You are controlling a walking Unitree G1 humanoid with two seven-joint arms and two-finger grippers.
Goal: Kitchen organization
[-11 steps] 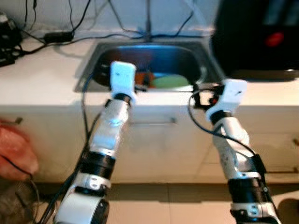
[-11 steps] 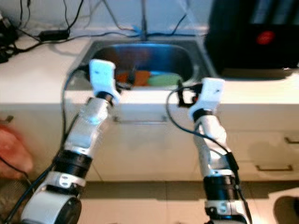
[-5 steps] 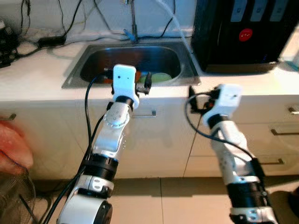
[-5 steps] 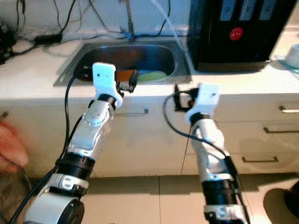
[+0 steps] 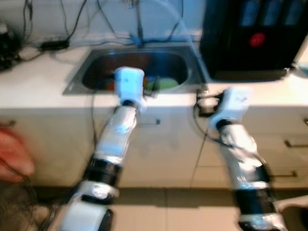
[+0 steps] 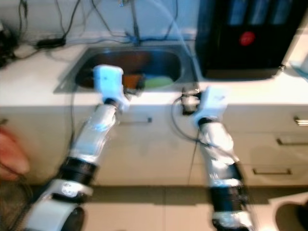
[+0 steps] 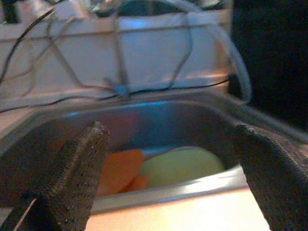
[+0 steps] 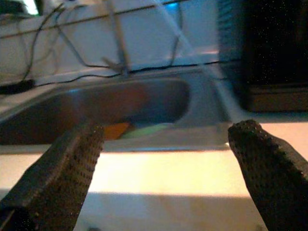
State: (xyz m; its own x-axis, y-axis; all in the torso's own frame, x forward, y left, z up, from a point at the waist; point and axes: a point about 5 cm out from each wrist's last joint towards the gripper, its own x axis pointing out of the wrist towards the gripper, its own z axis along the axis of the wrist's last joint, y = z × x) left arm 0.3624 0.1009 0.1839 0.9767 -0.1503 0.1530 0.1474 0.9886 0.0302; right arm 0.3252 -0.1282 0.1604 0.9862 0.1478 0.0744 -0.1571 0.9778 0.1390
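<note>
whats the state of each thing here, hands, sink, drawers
left hand: open, empty, raised at the sink's front edge
right hand: open, empty, held before the counter edge
sink: no water visibly running, holds an orange item and a green item
drawers: shut

Perhaps plates (image 7: pixel 159 166) in sink (image 7: pixel 202 120)

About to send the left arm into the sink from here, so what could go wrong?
Head views are blurred, so the robot is probably moving; reaching now may misjudge the sink rim.

The left gripper, open, is raised at the front rim and could clip it before reaching the orange item and green item.

Cables and a hose behind the sink could snag.
</note>
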